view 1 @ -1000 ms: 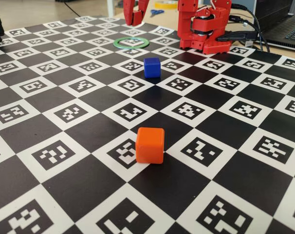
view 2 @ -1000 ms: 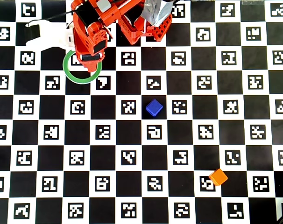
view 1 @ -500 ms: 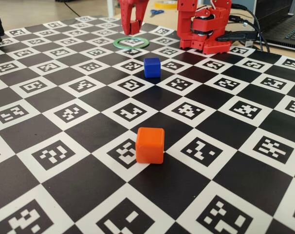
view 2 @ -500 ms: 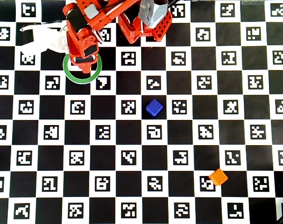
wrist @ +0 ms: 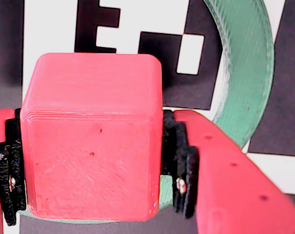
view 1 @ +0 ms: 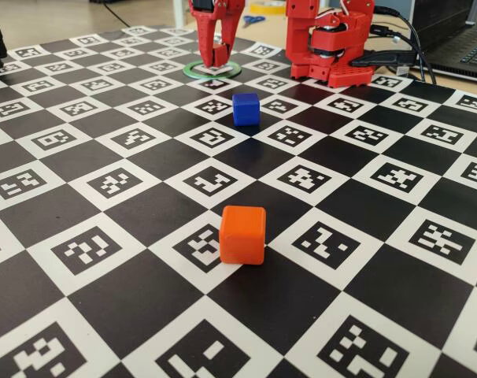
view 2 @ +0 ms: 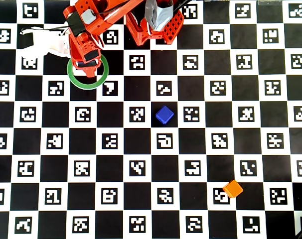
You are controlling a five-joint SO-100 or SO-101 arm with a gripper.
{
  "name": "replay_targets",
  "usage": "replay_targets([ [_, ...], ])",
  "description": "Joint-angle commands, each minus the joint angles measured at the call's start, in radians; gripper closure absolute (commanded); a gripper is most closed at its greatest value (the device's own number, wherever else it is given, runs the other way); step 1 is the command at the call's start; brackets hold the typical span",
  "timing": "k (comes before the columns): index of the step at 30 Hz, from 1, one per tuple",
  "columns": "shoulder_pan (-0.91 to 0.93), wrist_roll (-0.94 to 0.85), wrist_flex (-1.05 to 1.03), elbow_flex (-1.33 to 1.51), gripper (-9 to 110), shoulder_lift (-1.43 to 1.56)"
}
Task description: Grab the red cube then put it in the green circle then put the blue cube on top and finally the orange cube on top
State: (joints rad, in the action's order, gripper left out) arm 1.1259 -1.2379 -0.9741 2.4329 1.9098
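Fixed view, change: the gripper (view 1: 215, 61) has come down since a second ago; then its tips hung above the far rim of the green circle (view 1: 193, 70), now they reach into the ring.
Fixed view, cubes: the blue cube (view 1: 245, 109) and the orange cube (view 1: 242, 235) sit where they sat before, on the checkered marker board (view 1: 136, 213).
Fixed view, open room: wide clear board lies between the ring and the blue cube, and again between the blue cube and the orange one; the arm's red base (view 1: 330, 43) stands at the far edge, right of the ring.
Wrist view, claw: clamped on the red cube (wrist: 91, 136), black pads (wrist: 179, 161) pressed to both of its sides.
Wrist view, place: the red cube fills the middle; the green circle (wrist: 247, 73) curves behind and right of it, with a printed marker inside the ring. Whether the cube touches the board cannot be told here.
Overhead view, change: the arm has swung left since the earlier picture, and the gripper (view 2: 88, 67) now points straight down into the green circle (view 2: 102, 77).
Overhead view, red cube: hidden under the gripper.
Overhead view, spacing: the blue cube (view 2: 164, 114) is well apart, down and right of the ring; the orange cube (view 2: 233, 188) is farther still, near the lower right.
Overhead view, edges: the ring lies near the board's top left, close to the base.
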Motion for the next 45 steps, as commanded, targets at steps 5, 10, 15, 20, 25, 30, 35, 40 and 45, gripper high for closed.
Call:
replay_targets([
  [5,0.006,0.011,0.038,-0.009,98,0.005],
  [10,0.005,0.014,0.043,-0.005,98,0.005],
  [15,0.003,0.015,0.051,0.003,98,0.008],
  [20,0.0,0.018,0.057,0.011,98,0.012],
  [25,-0.003,0.021,0.058,0.012,98,0.012],
  [30,-0.003,0.026,0.06,0.014,96,0.014],
  [35,-0.005,0.028,0.06,0.014,91,0.014],
  [40,-0.005,0.034,0.061,0.014,84,0.015],
  [45,-0.005,0.052,0.064,0.014,74,0.017],
])
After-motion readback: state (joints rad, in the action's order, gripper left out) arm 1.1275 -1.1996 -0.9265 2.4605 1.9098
